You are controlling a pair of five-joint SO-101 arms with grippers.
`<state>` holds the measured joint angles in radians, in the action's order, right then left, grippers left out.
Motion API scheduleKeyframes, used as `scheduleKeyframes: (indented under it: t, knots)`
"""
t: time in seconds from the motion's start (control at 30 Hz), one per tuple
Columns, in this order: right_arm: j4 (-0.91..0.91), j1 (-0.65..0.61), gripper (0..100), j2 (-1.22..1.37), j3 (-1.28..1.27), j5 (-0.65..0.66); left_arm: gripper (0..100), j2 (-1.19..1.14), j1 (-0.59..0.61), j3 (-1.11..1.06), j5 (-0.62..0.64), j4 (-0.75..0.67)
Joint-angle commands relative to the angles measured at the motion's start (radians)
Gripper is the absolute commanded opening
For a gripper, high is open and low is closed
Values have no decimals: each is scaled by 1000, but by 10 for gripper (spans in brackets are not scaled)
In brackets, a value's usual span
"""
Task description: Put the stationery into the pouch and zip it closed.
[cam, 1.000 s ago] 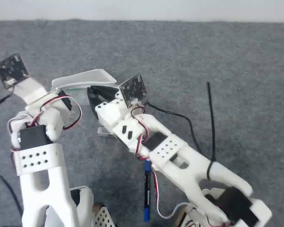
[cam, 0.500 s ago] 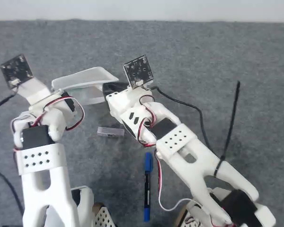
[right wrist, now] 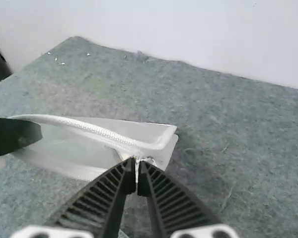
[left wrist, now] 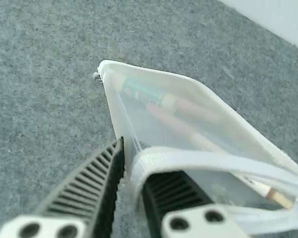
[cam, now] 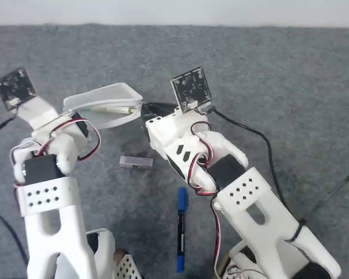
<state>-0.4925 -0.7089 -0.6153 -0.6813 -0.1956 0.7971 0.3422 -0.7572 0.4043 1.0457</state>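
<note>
A translucent white pouch (cam: 104, 102) lies tilted at the back left of the grey mat. In the left wrist view the pouch (left wrist: 198, 124) holds a green pen and an orange pen (left wrist: 161, 101). My left gripper (left wrist: 127, 151) is shut on the pouch's zipper-side rim at one end. My right gripper (right wrist: 136, 166) is shut on the zipper pull (right wrist: 140, 159) at the pouch's (right wrist: 89, 144) other end; in the high view it (cam: 154, 108) sits at the pouch's right tip. A blue pen (cam: 181, 229) and a small clear block (cam: 135, 161) lie on the mat in front.
The grey mat (cam: 291, 75) stretches open to the right and back, ending at a white wall. A black cable (cam: 262, 145) trails beside the right arm. The left gripper's black finger (right wrist: 15, 134) shows at the far end of the pouch.
The right arm swung to the right along the pouch's top edge, its gripper shut, uncovering the rest of the clear block and the blue pen's cap. The left arm stayed in place on the pouch.
</note>
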Motion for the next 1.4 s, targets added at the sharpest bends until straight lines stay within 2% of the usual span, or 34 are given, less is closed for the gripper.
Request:
scheduleKeyframes:
  t: [0.0, 0.3, 0.5, 0.67, 0.8, 0.93, 1.37]
  knots:
    - [-2, -1, 10, -44, 41, -5, 9, 0, 3, 18, -3, -40]
    - [5, -7, 14, 10, 43, -9, 9, 0, 3, 18, -3, -40]
    - [-5, -44, 173, 22, 35, -9, 9, 0, 2, 18, -3, -40]
    - [-7, -48, 124, 16, 26, -3, 9, 0, -2, 18, -3, -41]
    - [-206, -54, 162, 4, 97, 38, 9, 0, 2, 18, -3, -41]
    - [-397, -53, 188, 15, 189, -5, 9, 0, 3, 18, -3, -41]
    - [-631, -54, 188, 15, 20, -40, 9, 0, 5, 5, -3, -44]
